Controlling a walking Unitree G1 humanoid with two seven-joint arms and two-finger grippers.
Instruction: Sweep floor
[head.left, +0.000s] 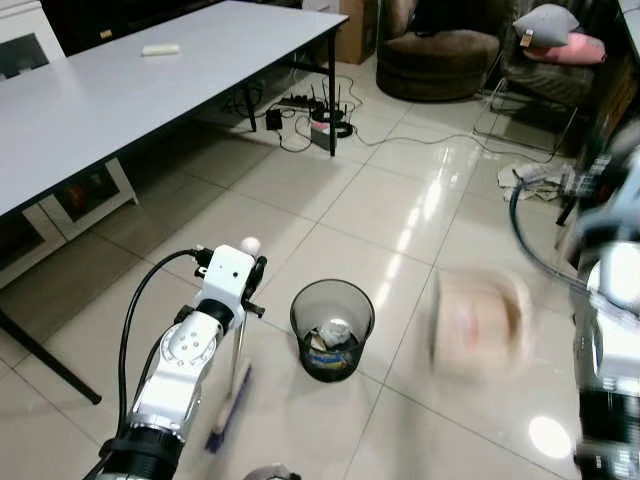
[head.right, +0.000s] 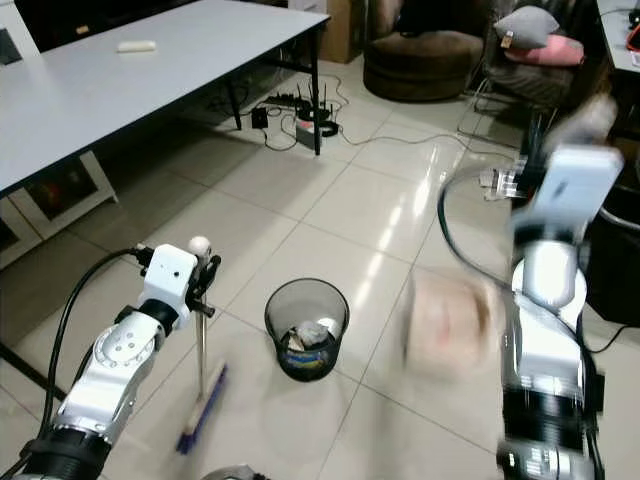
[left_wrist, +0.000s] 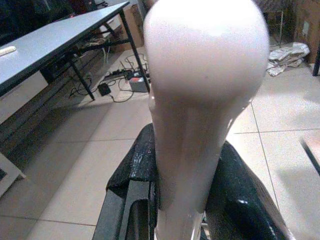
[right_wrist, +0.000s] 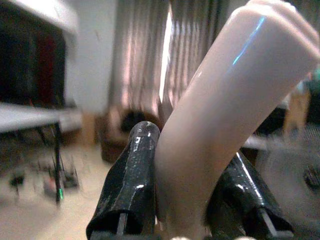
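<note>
- The broom (head.right: 203, 385) is standing upright on the tiled floor (head.right: 330, 210), its blue bristle head resting on the tiles at about 9 o'clock from the bin (head.right: 306, 328), just beside it
- The left gripper (head.right: 203, 275) is pinching the broom's pale handle near its rounded top; in the left wrist view the black fingers (left_wrist: 131, 175) are pressing against both sides of the handle (left_wrist: 200, 100)
- The right gripper (right_wrist: 190, 200) is clamping a pale curved handle (right_wrist: 235, 95), which is sitting tight between its two fingers (right_wrist: 131, 170)
- A blurred pale dustpan (head.right: 445, 322) is showing at 3 o'clock from the bin, near the right arm (head.right: 550, 300), which is also blurring
- The bin is a dark round basket holding some crumpled rubbish
- A grey table (head.left: 130, 90) is standing at 11 o'clock, with a small white thing (head.left: 160, 49) lying on it
- Cables and a power strip (head.left: 300, 102) are lying under the table's far end at 12 o'clock
- A brown armchair (head.left: 437, 50) is sitting beyond, and cushions (head.left: 560, 35) are lying at 1 o'clock
</note>
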